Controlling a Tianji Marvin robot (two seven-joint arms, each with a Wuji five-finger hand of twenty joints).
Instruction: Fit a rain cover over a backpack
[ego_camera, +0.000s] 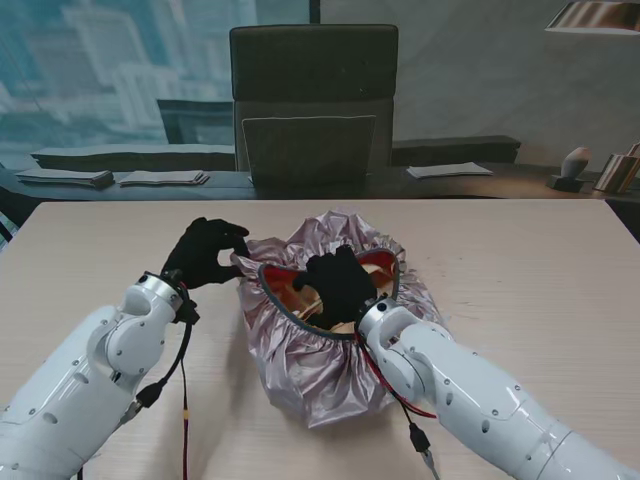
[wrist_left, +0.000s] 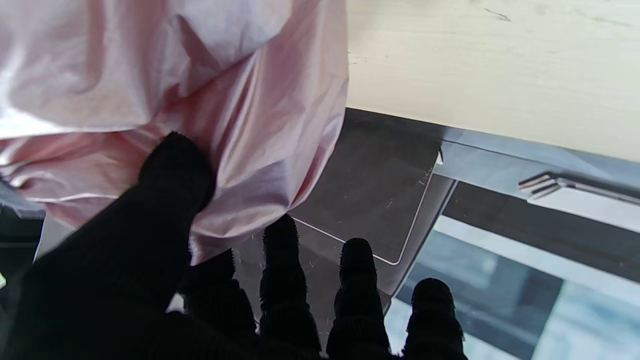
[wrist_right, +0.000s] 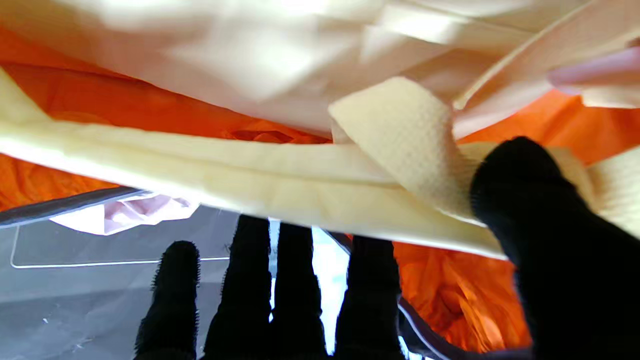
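The backpack lies mid-table inside the pink rain cover, whose elastic rim gapes upward around it. The left hand pinches the rim on the backpack's left side. The right hand rests its open thumb against a cream strap inside the opening. Best, I judge, to tuck the strap down while stretching the rim outward.

Two glossy white robot arms with rounded, segmented shells end in five-fingered hands, the left hand and the right hand, both covered in black knit gloves. Silver cuffs ring each wrist, small dark screw holes dot the casings, and black and red cables trail beneath the forearms.
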